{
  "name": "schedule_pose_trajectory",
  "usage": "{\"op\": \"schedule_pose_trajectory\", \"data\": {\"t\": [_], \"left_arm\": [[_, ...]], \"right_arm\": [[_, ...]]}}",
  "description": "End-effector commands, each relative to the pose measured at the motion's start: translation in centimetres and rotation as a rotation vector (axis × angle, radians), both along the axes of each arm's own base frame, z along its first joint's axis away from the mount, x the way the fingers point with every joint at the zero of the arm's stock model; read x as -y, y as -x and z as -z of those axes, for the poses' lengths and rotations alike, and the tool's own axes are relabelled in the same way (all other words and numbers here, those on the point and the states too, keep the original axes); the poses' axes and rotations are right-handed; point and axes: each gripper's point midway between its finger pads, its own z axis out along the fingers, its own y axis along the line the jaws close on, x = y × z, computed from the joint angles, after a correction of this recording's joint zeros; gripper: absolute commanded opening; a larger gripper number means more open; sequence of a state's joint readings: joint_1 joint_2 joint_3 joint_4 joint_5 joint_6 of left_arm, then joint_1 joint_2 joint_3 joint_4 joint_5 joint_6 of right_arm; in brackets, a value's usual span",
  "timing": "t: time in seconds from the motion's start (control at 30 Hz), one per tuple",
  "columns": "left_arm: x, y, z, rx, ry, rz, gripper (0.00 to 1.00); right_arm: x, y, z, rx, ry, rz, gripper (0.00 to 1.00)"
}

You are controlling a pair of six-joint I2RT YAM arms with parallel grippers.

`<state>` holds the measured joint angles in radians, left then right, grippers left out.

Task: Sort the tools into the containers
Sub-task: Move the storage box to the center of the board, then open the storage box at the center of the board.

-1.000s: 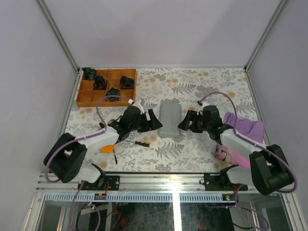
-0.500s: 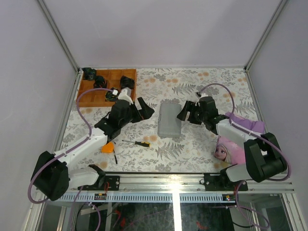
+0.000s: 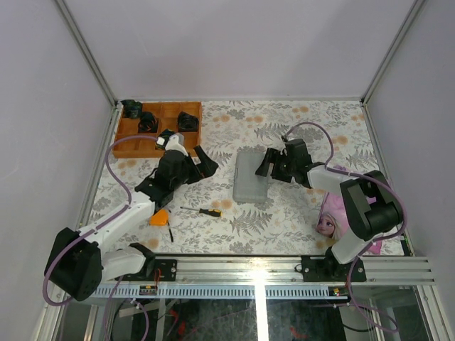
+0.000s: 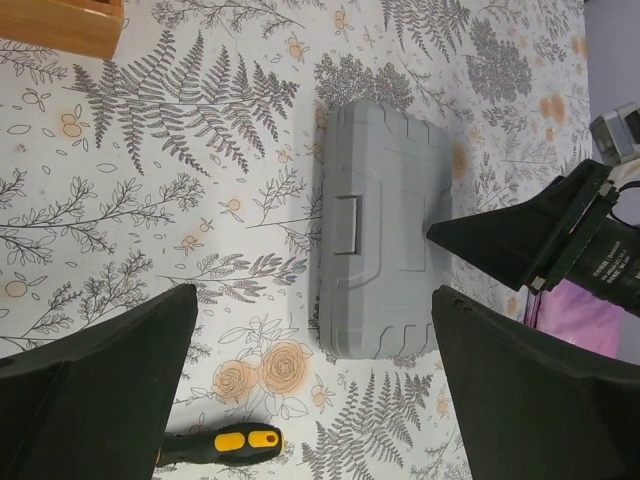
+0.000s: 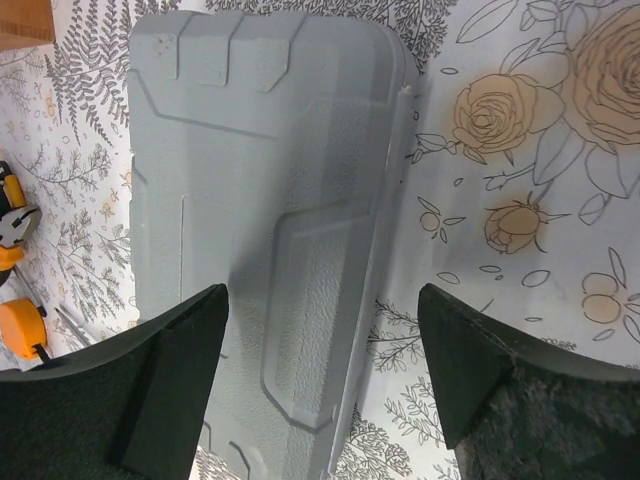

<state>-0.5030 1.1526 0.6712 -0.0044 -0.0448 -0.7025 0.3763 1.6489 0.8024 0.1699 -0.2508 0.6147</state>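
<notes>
Orange shows nearest the arm bases: the tape measure [image 3: 158, 217] lies on the flowered table [image 3: 298, 213], with the screwdriver [image 3: 208, 212] just to its right. Further in, the grey case [image 3: 250, 176] lies flat and closed in the middle of the table. The left gripper [image 3: 205, 162] hangs near the case's left side, fingers spread wide and holding nothing. The right gripper [image 3: 266, 163] hovers over its right edge, fingers also apart and empty. A wooden tray [image 3: 128, 145] sits in the far left corner.

Both arms stretch forward, left claw [image 3: 206, 160] and right claw [image 3: 269, 165] spread wide, tips turned inward.
</notes>
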Motion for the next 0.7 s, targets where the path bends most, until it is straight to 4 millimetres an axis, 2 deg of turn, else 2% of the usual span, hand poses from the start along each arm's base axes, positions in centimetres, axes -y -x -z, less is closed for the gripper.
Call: {"op": "schedule_pose_trajectory", "data": {"t": [0.0, 0.17, 0.37, 0.57, 0.67], "left_arm": [[0.2, -0.4, -0.6, 0.033, 0.012, 0.007, 1.00], [1.2, -0.1, 0.0, 0.007, 0.024, 0.062, 1.00], [1.4, -0.2, 1.0, -0.029, -0.009, 0.081, 1.00], [2.2, -0.1, 1.9, -0.047, 0.002, 0.126, 1.00], [2.4, -0.3, 2.0, -0.050, 0.007, 0.126, 1.00]], "right_arm": [[-1.9, -1.4, -1.6, 0.062, -0.058, -0.076, 0.81], [-2.7, -1.5, -0.9, 0.047, -0.078, -0.120, 0.80], [-3.6, -1.9, -0.1, 0.036, -0.066, -0.208, 0.78], [-3.4, -2.0, 0.5, 0.026, -0.004, -0.293, 0.78], [-2.9, -2.0, 0.1, 0.048, 0.021, -0.271, 0.78]]}}
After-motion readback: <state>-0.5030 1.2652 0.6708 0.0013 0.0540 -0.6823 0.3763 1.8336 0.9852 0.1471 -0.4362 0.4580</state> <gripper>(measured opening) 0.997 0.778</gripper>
